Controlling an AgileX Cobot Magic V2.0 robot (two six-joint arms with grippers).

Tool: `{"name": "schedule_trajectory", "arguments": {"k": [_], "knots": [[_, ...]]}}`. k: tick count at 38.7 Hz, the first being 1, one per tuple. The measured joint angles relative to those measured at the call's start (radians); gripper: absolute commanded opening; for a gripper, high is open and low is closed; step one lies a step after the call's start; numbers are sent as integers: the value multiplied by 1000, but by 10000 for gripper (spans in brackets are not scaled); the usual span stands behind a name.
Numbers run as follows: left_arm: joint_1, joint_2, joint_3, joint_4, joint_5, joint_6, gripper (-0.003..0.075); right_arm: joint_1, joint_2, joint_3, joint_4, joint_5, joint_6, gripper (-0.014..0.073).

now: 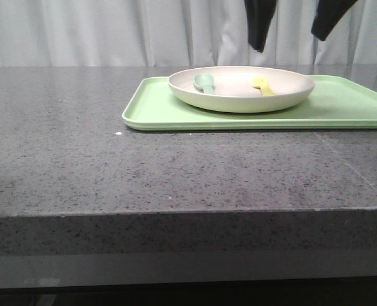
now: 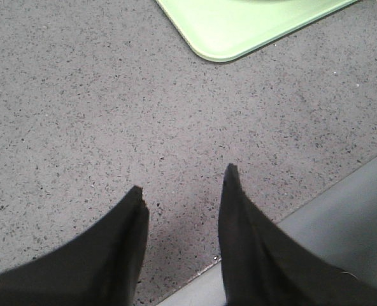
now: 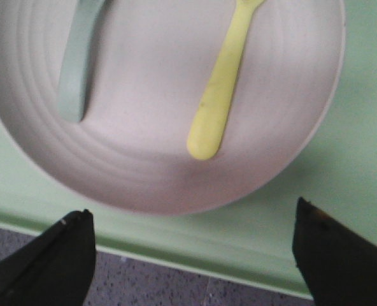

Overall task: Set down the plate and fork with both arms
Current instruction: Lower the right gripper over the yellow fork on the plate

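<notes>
While both arms are held clear of the dishes, the plate [image 1: 241,89] is seen resting on the tray [image 1: 156,105], towards the tray's left half, with the fork [image 3: 221,89] lying inside the plate, tines pointed away from the robot, and a spoon [image 3: 78,67] laid well apart from it on the plate's other side. The right gripper [image 3: 192,245] is hung above the plate's near rim with its fingers spread wide and nothing held, probably so that the fork can be approached from above. The left gripper [image 2: 182,204] is parted and empty too, poised over the bare table [image 2: 80,115] near the tray's corner, likely so that the plate can be reached from that side.
</notes>
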Motion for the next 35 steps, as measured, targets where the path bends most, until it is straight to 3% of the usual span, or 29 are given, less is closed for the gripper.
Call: {"name": "schedule_trajectory", "arguments": {"k": [3,10,13,35], "knots": [[0,0,0,0,0,2,263,-23,65,-82,13,29,6,624],[0,0,1,0,0,2,263,-75,165,-206,76,54,10,455],[0,0,1,0,0,2,263,-89,196,-240,87,56,10,420],[0,0,1,0,-6,2,263,-126,351,-344,93,23,10,410]]}}
